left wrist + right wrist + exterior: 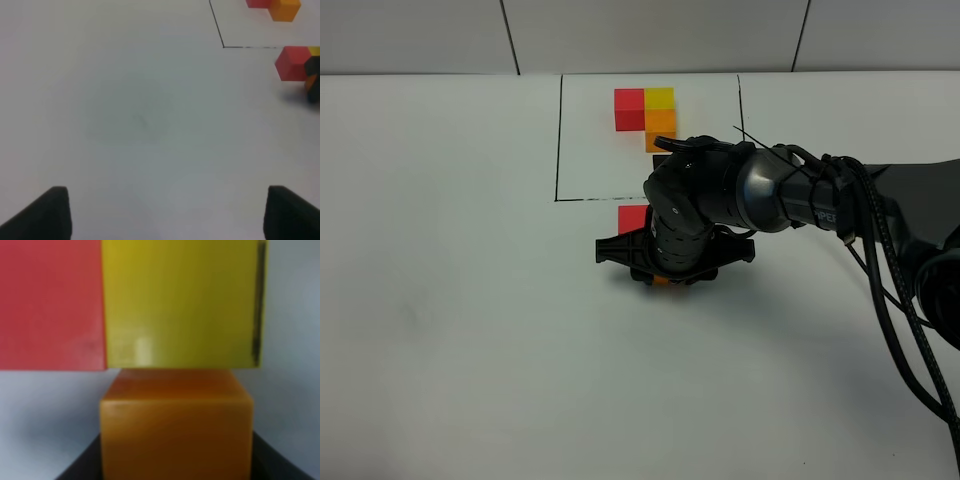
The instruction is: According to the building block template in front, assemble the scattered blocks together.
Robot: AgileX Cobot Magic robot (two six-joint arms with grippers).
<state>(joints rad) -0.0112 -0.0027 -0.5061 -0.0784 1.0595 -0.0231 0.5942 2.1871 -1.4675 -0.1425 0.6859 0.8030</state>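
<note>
The building block template (pixel 646 110) is an L of red, yellow and orange cubes inside a thin black drawn frame at the back. Of the scattered blocks, the red one (pixel 632 218) lies just outside the frame's front line. In the right wrist view the yellow block (pixel 180 302) sits flush beside the red block (pixel 50 302), and the orange block (pixel 175 430) is up against the yellow one. My right gripper (pixel 665 277) is shut on the orange block (pixel 662 282), with dark fingers (pixel 80 467) at its sides. In the exterior view the arm hides the yellow block. My left gripper (pixel 165 215) is open and empty over bare table.
The white table (pixel 450 300) extends all around. The right arm (pixel 790 190) reaches in from the right, across the frame's front right corner, with cables (pixel 895 300) trailing behind it. The left wrist view shows the red block (pixel 292 63) and the frame corner (pixel 223 46) far off.
</note>
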